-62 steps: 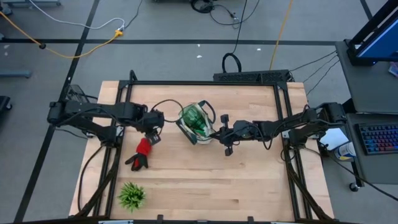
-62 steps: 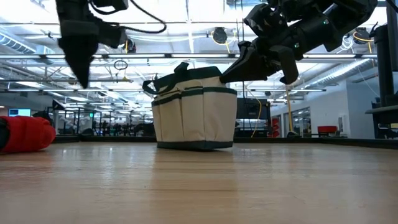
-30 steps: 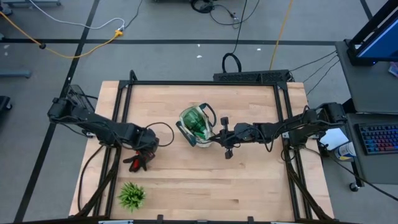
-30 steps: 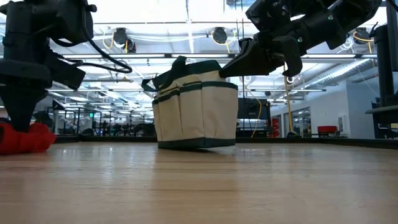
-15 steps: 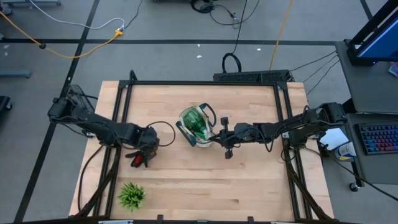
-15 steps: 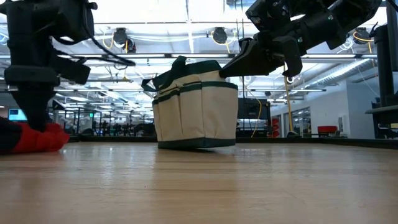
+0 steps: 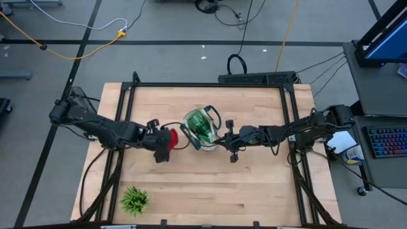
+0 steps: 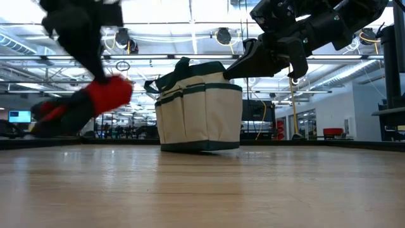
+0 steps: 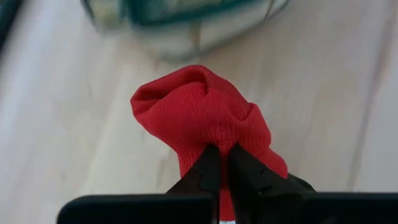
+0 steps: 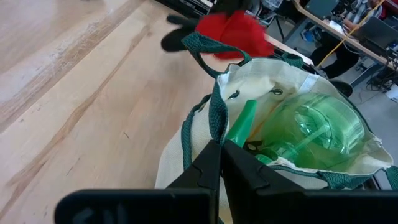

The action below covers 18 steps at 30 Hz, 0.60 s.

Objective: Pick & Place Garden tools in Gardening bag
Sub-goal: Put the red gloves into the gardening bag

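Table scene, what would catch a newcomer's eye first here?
First the red glove, pinched in the left gripper and hanging clear of the table just left of the gardening bag. Then the cream bag itself at mid-table, green plastic inside, its rim clamped by the right gripper.

glove (image 7: pixel 167 137) left of bag (image 7: pixel 202 129), plant (image 7: pixel 134 200) front-left

A robotics lab: framed wooden workbench (image 7: pixel 210 184), floor cables (image 7: pixel 76 25), open-plan ceiling lights (image 8: pixel 221 35).
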Each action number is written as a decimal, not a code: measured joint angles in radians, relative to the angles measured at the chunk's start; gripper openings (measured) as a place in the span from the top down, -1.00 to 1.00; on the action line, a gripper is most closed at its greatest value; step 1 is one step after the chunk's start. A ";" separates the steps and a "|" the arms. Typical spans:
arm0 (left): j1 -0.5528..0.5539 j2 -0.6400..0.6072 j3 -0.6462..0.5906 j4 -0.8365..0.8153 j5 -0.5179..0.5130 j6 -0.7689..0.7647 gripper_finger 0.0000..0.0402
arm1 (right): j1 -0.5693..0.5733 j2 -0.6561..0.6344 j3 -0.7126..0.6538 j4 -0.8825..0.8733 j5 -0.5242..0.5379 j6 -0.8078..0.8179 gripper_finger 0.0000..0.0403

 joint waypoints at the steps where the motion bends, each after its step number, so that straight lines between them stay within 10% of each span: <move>1: -0.004 0.000 0.026 0.001 -0.014 0.035 0.96 | 0.000 0.000 0.000 -0.003 0.000 0.000 0.98; 18: -0.024 0.000 0.208 0.067 -0.280 0.508 0.96 | 0.000 0.000 0.000 -0.007 0.000 -0.002 0.98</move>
